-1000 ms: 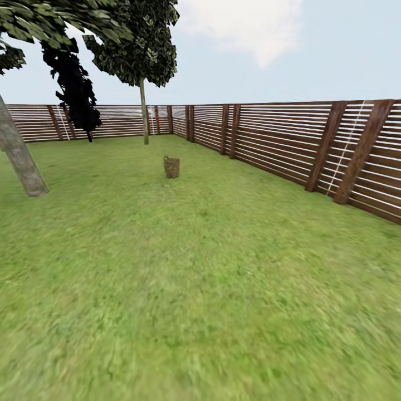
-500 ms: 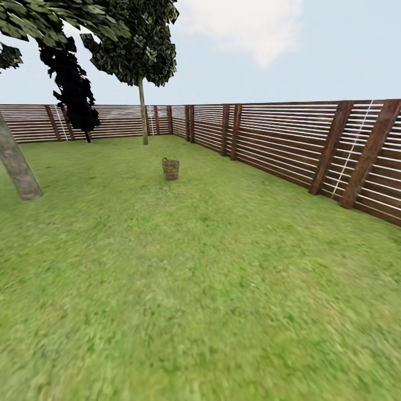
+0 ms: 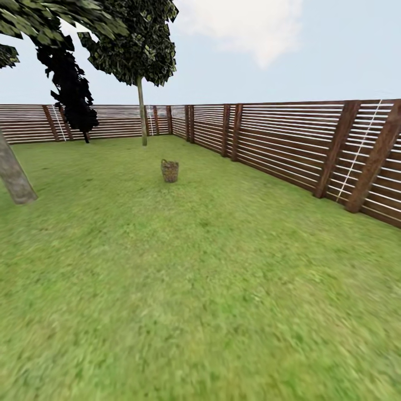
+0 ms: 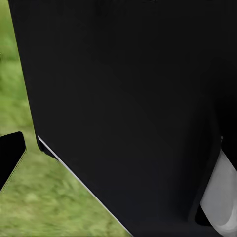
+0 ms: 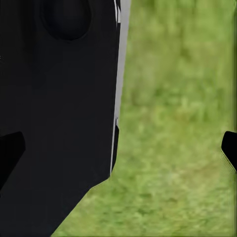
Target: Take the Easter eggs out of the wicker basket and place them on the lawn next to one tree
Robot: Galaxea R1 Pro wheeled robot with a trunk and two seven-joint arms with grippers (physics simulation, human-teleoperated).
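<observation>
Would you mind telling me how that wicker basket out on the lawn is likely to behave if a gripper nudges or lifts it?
The wicker basket looks woven and small, so it is probably light and would slide or shift at a nudge. It seems to narrow toward its base on the lawn, so a sideways push high up might tip it. Its weave probably flexes a little when squeezed.

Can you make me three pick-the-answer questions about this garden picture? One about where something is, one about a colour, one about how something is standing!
1. Where is the wicker basket?
A. On the lawn
B. Hanging on the fence
C. Up in a tree

2. What colour is the fence?
A. White
B. Brown
C. Blue

3. How is the basket standing?
A. Tipped on its side
B. Upside down
C. Upright

Answers:
1. A, it sits on grass in the open, ahead of the thin-trunked tree.
2. B, its slats and posts are brown.
3. C, its rim and handle face up.
</observation>
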